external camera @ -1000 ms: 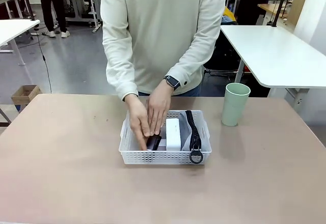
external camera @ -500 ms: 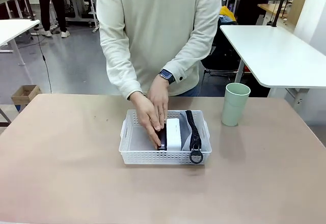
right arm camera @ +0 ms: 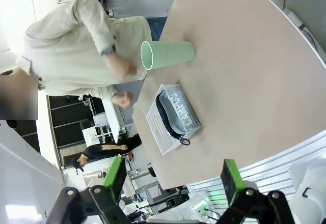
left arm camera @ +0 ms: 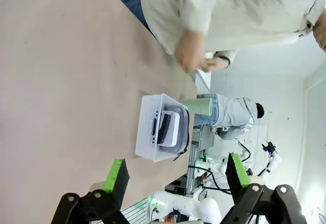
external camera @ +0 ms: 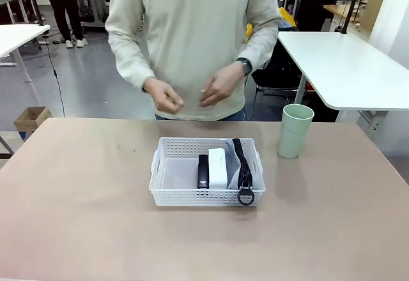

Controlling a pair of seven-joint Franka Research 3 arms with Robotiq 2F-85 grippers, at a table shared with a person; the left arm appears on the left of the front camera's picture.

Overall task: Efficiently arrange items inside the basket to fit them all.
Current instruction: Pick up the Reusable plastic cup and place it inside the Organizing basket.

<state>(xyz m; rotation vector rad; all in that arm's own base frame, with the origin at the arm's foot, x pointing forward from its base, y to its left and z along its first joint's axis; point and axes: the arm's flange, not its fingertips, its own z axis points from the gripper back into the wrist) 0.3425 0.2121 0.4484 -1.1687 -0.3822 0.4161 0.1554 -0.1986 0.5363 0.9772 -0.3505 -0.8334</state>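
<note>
In the middle of the front view, a touch below center, the basket (external camera: 185, 197) sits flat on the tan table (external camera: 77, 198). Three of the items are packed into its right half. The black stapler (external camera: 203, 171) lies lengthwise, running front to back, snug against the left side of the small white box (external camera: 217, 168). Right of the box, the grey pouch (external camera: 231, 158) stands on its edge along the basket's right wall with the zipper on top, and its ring pull (external camera: 246, 197) dangles over the front rim at the lower right corner. The left half of the basket shows bare floor.

The pale green cup (external camera: 295, 131) is outside the basket, upright on the table to the right of it and a little higher in the frame. It's near the basket but not touching.

The person stands at the far edge, top center of the frame, with one hand (external camera: 163, 96) and the other hand (external camera: 220, 91) loosely curled in the air above the table, well apart from the basket.

Along the bottom edge of the left wrist view, the left gripper (left arm camera: 175, 159) has its green-padded fingers spread wide, well away from the basket. The right gripper (right arm camera: 173, 160) looks the same at the bottom of the right wrist view, jaws wide apart and off the table.
</note>
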